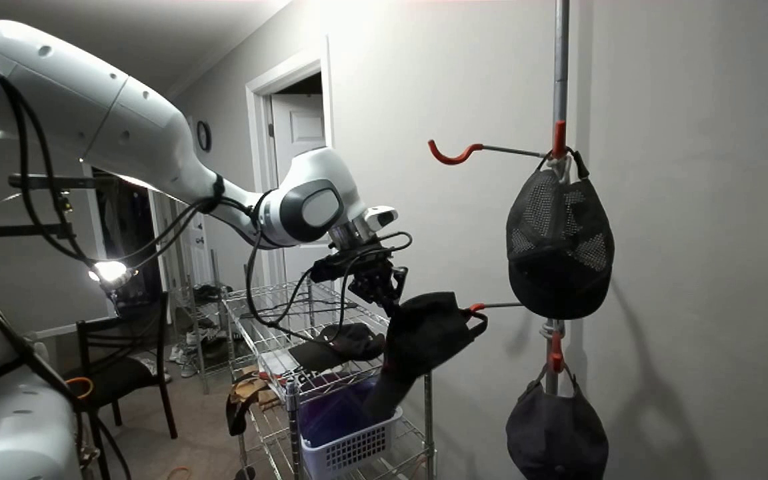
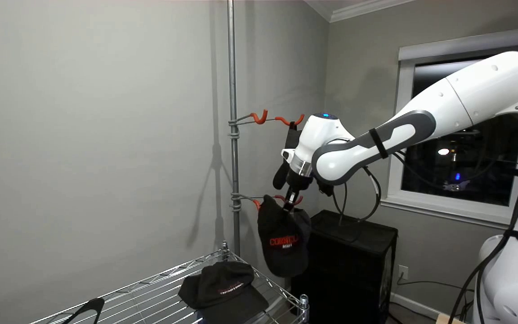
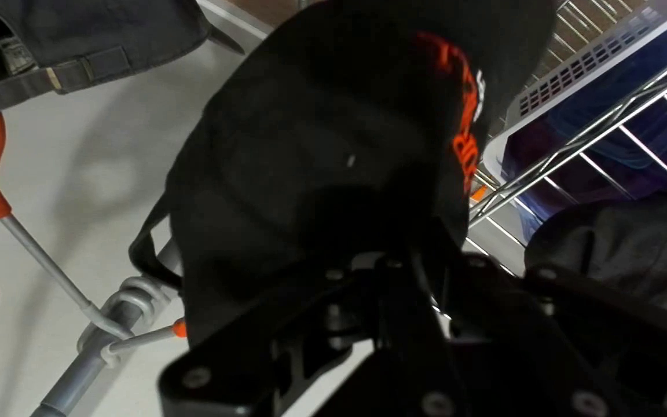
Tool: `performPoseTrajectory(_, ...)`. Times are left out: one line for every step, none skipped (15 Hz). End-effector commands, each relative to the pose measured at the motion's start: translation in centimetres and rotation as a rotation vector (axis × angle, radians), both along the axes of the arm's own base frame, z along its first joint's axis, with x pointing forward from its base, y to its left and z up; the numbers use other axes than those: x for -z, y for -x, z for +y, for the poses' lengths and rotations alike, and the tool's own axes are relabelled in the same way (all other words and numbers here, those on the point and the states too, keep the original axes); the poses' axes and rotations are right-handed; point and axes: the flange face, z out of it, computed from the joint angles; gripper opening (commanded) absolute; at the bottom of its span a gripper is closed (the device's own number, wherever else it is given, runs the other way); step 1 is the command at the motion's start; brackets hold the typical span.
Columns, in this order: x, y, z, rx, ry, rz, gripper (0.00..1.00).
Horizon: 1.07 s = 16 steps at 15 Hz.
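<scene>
Black fabric baseball cap [image 2: 281,261]: red capitals [image 2: 284,241], "CORNEL…"; white line beneath [image 2: 287,246] illegible. Dark brimmed cotton-like cap [image 2: 216,284], lying lower: lettering [image 2: 231,288] unreadable.

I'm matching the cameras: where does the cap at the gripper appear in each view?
In an exterior view: cap just below centre, left of pole.
In an exterior view: cap lower middle, right of pole.
Wrist view: cap upper middle, pole lower left.
Shared landmark: pole.

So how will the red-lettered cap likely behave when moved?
The cap is probably light, being mostly cloth. Its back strap may flop, standing out as a narrow loop. The brim likely stays stiff, given its smooth, rounded outline.
</scene>
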Motion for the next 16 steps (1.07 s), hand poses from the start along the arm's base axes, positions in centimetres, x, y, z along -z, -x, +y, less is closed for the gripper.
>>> performPoseTrajectory(0.0,0.7,-0.5,-0.036,-0.003,0.022,0.46)
performPoseTrajectory(0.0,0.8,-0.6,-0.039,-0.001,0.024,0.53)
performPoseTrajectory(0.0,0.8,-0.6,-0.042,0.002,0.026,0.59)
performPoseTrajectory(0.0,0.8,-0.6,-0.044,0.004,0.028,0.65)
performPoseTrajectory(0.0,0.8,-0.6,-0.045,0.006,0.030,0.72)
performPoseTrajectory(0.0,0.9,-0.5,-0.048,0.008,0.031,0.78)
performPoseTrajectory(-0.1,0.9,-0.4,-0.050,0.011,0.034,0.85)
performPoseTrajectory(-0.2,1.0,-0.3,-0.052,0.014,0.034,0.91)
performPoseTrajectory(-0.3,1.0,-0.2,-0.055,0.015,0.036,0.96)
performPoseTrajectory(-0.4,1.1,0.0,-0.059,0.016,0.037,0.99)
performPoseTrajectory(-0.4,1.2,0.3,-0.066,0.017,0.038,1.00)
performPoseTrajectory(-0.5,1.3,0.6,-0.077,0.015,0.037,1.00)
performPoseTrajectory(-0.6,1.3,1.1,-0.100,0.009,0.037,1.00)
performPoseTrajectory(-0.7,1.3,1.7,-0.122,0.008,0.037,1.00)
performPoseTrajectory(-0.7,1.5,2.4,-0.142,0.008,0.038,1.00)
performPoseTrajectory(-0.8,1.6,3.0,-0.160,0.008,0.040,1.00)
